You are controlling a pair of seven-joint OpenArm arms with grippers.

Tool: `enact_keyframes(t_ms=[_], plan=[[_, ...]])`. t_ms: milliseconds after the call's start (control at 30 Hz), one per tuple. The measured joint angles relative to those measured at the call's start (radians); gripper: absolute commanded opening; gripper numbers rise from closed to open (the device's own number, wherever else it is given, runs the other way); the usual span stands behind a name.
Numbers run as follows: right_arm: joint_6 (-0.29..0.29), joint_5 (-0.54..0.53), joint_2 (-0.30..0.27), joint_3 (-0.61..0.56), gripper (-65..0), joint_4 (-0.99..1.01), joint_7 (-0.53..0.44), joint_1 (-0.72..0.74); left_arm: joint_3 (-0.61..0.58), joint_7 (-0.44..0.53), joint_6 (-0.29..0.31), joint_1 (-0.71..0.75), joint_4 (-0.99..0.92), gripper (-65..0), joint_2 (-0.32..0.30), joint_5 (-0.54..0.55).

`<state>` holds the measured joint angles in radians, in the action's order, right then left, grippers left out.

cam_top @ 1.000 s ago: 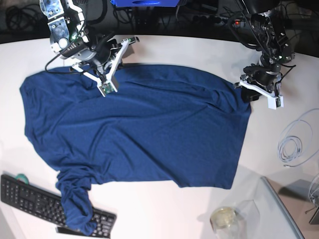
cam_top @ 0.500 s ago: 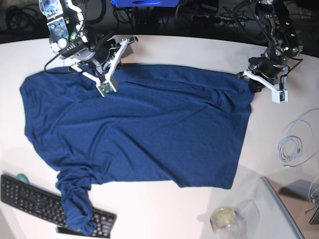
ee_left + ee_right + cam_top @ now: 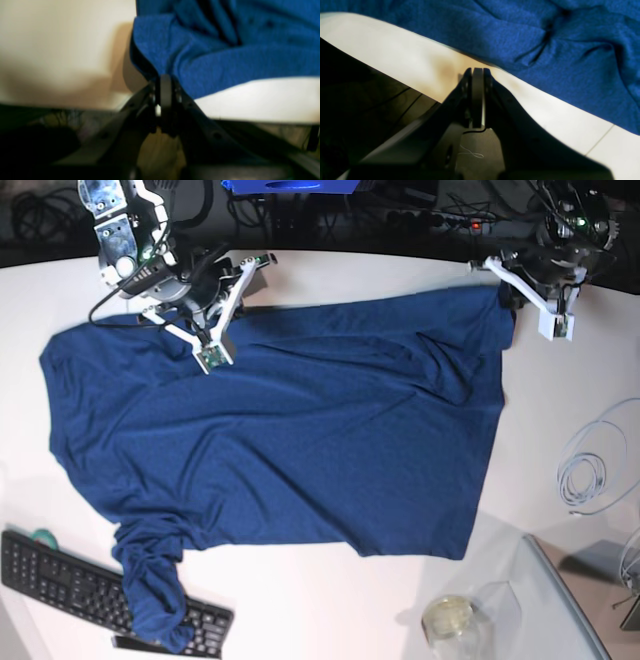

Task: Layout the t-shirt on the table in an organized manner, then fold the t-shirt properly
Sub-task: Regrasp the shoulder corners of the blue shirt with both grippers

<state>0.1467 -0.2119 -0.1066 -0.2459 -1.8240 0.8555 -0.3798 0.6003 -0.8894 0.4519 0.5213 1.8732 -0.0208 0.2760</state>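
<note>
Keyboard [image 3: 70, 580] partly under t-shirt [image 3: 280, 430]

left gripper [image 3: 512, 295]: now clamped on t-shirt [image 3: 300, 420] corner, moved toward far table [image 3: 400, 265] edge | corner dragged along, cloth stretched

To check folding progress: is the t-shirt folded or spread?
Spread: the t-shirt lies mostly flat on the table, one sleeve bunched over the keyboard.

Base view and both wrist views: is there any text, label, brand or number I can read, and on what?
None can be read.
t-shirt: plain, no print.
keyboard: key legends too small to read.
Both wrist views: blurred, no lettering visible.
</note>
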Motion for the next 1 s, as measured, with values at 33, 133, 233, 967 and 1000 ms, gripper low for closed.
enact_keyframes(t_ms=[33,133,233,967,1000], plan=[[0.000,0.000,0.000,0.000,-64.8,0.000,0.000,0.000,0.000,-0.010,0.000,0.014,0.013,-65.0,0.001,0.000],[0.000,0.000,0.000,0.000,-64.8,0.000,0.000,0.000,0.000,-0.043,0.000,0.048,0.057,-65.0,0.000,0.001],[0.000,0.000,0.000,0.000,-64.8,0.000,0.000,0.000,0.013,-0.044,0.001,0.068,0.057,-65.0,0.002,0.002],[0.000,0.000,0.005,0.000,-64.8,-0.001,0.000,0.003,0.020,-0.202,-0.033,-0.190,0.031,-65.0,0.032,0.006],[0.000,0.000,0.005,0.000,-64.8,-0.002,0.000,0.002,0.019,-0.215,-0.033,-0.206,0.021,-65.0,0.033,0.005]])
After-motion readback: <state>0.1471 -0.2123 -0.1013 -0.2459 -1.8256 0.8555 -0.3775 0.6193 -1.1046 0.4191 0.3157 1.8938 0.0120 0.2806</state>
